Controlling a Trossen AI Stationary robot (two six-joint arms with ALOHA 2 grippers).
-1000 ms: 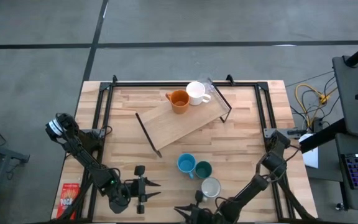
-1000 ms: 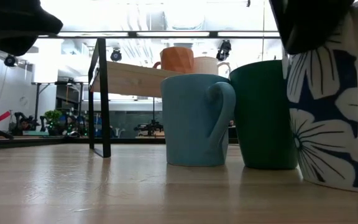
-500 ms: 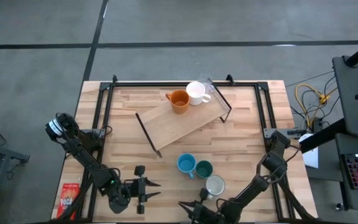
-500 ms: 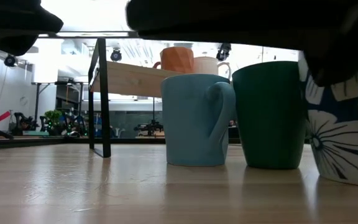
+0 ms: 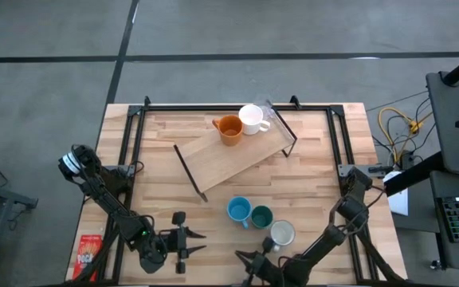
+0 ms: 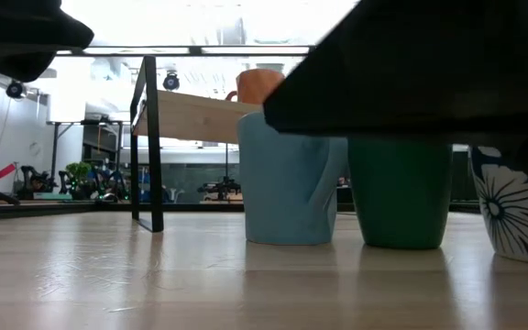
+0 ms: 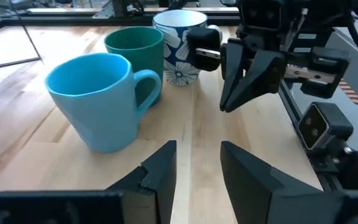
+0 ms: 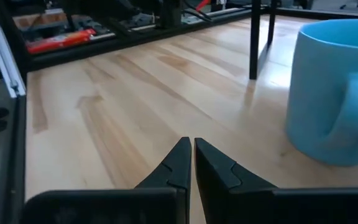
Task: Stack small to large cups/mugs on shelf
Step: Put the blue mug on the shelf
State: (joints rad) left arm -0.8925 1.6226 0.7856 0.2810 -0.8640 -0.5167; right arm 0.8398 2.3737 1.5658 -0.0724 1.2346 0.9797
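Note:
The wooden shelf (image 5: 233,155) stands slantwise at mid-table on black wire legs, and the orange mug (image 5: 229,127) and the white mug (image 5: 251,119) stand on its far end. On the tabletop stand the light blue mug (image 5: 238,210), the teal mug (image 5: 260,217) and a pale flowered mug (image 5: 281,233), all upright on their bases. My right gripper (image 5: 243,257) is shut and low over the near edge, pointing left in front of the mugs. My left gripper (image 5: 198,241) waits open at the near left, with nothing between its fingers (image 7: 166,163). My right gripper holds nothing between its shut fingers (image 7: 244,87). Its housing stands right beside the flowered mug's handle (image 7: 209,34). Whether it touches the mug there, I cannot tell.
A clear glass (image 5: 268,114) lies at the shelf's far right end. Black frame rails (image 5: 134,151) run along the table's sides. A red packet (image 5: 90,253) lies at the near left corner. Bare wood lies left of the blue mug (image 6: 287,183).
My right gripper has sunk and shifted toward the table's right edge, rolling at the wrist, and stays shut. The flowered mug has slid upright toward the right and slightly toward the far edge, away from its place near the teal mug.

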